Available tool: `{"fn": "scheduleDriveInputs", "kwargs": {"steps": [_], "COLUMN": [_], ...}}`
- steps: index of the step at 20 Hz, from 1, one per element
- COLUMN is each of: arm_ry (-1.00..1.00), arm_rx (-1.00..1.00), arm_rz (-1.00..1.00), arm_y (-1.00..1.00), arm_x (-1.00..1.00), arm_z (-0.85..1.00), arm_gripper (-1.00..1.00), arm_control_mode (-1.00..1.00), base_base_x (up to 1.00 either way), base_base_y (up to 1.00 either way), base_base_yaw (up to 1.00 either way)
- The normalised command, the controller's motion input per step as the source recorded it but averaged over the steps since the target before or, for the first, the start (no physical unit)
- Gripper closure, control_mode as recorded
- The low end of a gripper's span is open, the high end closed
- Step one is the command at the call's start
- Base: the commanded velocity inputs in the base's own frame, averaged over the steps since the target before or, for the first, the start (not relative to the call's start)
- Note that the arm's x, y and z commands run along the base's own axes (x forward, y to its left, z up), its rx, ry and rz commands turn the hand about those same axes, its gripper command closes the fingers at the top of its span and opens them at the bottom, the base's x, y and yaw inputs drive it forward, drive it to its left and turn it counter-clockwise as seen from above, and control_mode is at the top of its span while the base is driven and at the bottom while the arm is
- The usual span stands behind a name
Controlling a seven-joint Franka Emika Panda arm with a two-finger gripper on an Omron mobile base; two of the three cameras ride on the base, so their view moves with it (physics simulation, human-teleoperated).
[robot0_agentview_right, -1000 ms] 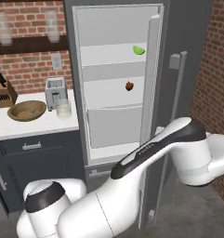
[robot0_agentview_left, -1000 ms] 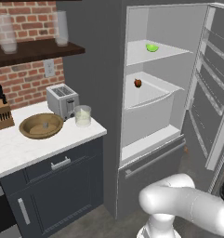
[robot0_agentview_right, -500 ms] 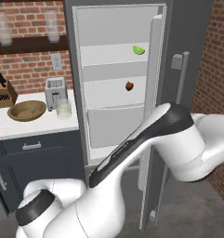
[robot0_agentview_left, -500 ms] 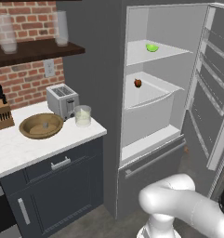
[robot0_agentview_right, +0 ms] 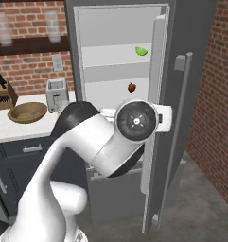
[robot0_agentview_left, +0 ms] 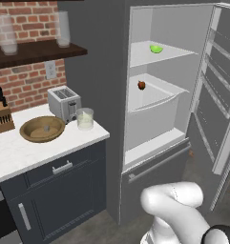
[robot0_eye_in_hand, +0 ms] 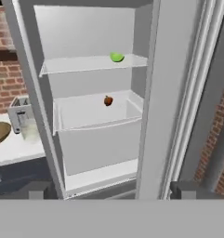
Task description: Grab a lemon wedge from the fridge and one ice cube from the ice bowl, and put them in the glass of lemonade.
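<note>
The fridge [robot0_agentview_left: 173,95] stands open, its door [robot0_agentview_right: 181,94] swung out to the right. A small yellow-green lemon wedge [robot0_agentview_left: 156,48] [robot0_agentview_right: 141,51] [robot0_eye_in_hand: 116,57] lies on the upper shelf. My gripper [robot0_eye_in_hand: 111,191] is open and holds nothing; it faces the fridge interior from some way back, looking down on the wedge. On the counter to the left, the glass of lemonade [robot0_agentview_left: 85,118] [robot0_eye_in_hand: 29,128] stands beside the brown ice bowl [robot0_agentview_left: 42,128] [robot0_agentview_right: 26,112]. The ice cube is small but visible in the bowl.
A small dark red fruit [robot0_agentview_left: 141,85] [robot0_eye_in_hand: 108,100] sits on the white shelf below the wedge's shelf. A toaster [robot0_agentview_left: 64,102] and a knife block [robot0_agentview_left: 2,116] stand on the counter. Tall glasses [robot0_agentview_left: 6,33] rest on the wall shelf. The door's edge [robot0_eye_in_hand: 155,93] stands close on the right.
My arm has swung up and to the left across the right base view, bringing the hand in front of the open fridge. The jaws stayed open.
</note>
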Motion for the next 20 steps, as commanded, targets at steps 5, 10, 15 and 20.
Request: {"fn": "scheduleDriveInputs", "kwargs": {"steps": [5,10,15,20], "arm_ry": [0.01,0.34,0.4,0.22], "arm_rx": [-0.45,-0.57,-0.44,-0.21], "arm_rz": [-0.21,-0.21,-0.28,-0.34], "arm_y": [1.0,0.75,0.21,-0.35], "arm_x": [0.36,0.96,1.0,0.92], "arm_z": [0.05,0.0,0.0,-0.01], "arm_gripper": [-1.0,-1.0,-1.0,-1.0], "arm_control_mode": [-1.0,-1.0,-1.0,-1.0], "base_base_x": [0.0,0.0,0.0,0.0], "base_base_y": [0.0,0.0,0.0,0.0], "base_base_yaw": [0.0,0.0,0.0,0.0]}}
